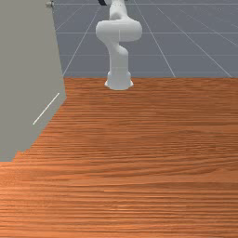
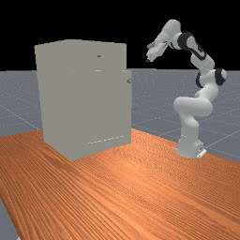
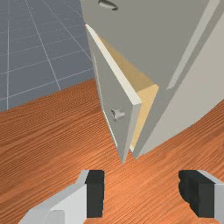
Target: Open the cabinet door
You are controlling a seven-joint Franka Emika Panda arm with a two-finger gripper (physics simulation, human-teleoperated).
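In the far view my gripper (image 2: pixel 149 59) hangs in the air to the right of the grey cabinet (image 2: pixel 82 98), higher than the small knob (image 2: pixel 129 81) at the cabinet's right edge. The wrist view has the gripper (image 3: pixel 142 193) open, its dark fingers wide apart with nothing between them. Beyond the fingertips, the cabinet door (image 3: pixel 110 87) stands ajar, and tan interior shows in the gap. A round metal knob (image 3: pixel 117 114) sits on the door's outer face, apart from the fingers. The cabinet (image 1: pixel 28 65) fills the front view's left side, with a knob (image 1: pixel 49 4) near the top.
Above the door, a second metal handle (image 3: pixel 108 5) is on the cabinet front. The wooden table (image 2: pixel 136 187) extends around the cabinet's base. The arm's base stands at the table's far edge in the front view, to the right of the cabinet.
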